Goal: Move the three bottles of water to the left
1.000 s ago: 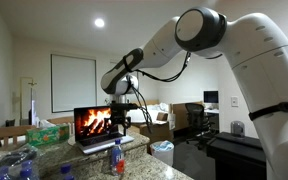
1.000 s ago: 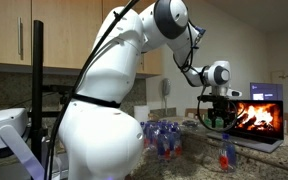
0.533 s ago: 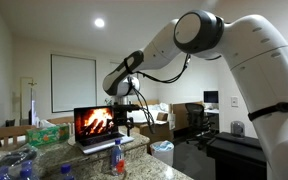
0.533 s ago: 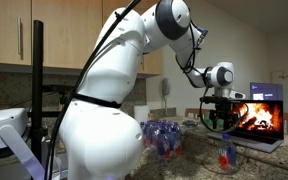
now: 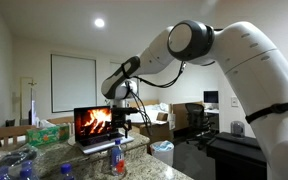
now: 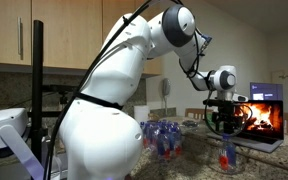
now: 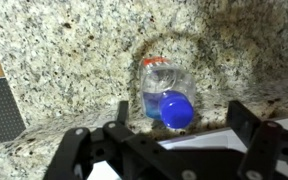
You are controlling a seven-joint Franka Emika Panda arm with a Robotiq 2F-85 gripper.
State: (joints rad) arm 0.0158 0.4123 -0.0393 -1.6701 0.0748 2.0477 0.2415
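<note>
The speckled granite counter (image 7: 74,60) carries one open silver laptop showing a fire (image 5: 94,125) and, near it, one small clear plastic bottle with a blue cap (image 7: 166,95), standing upright. The black gripper (image 6: 221,125) hangs directly above it — jaws spread, holding nothing. It seems best lowered straight, cap centred, closing on the body. A cluster of like bottles (image 6: 162,135) sits farther along — too crowded to count.

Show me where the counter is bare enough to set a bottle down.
Bare granite counter flanks the lone upright bottle on both sides in the wrist view. In an exterior view, the stretch between that bottle and the cluster of bottles looks free. Crowded: the cluster itself, and the laptop near the lone bottle.
</note>
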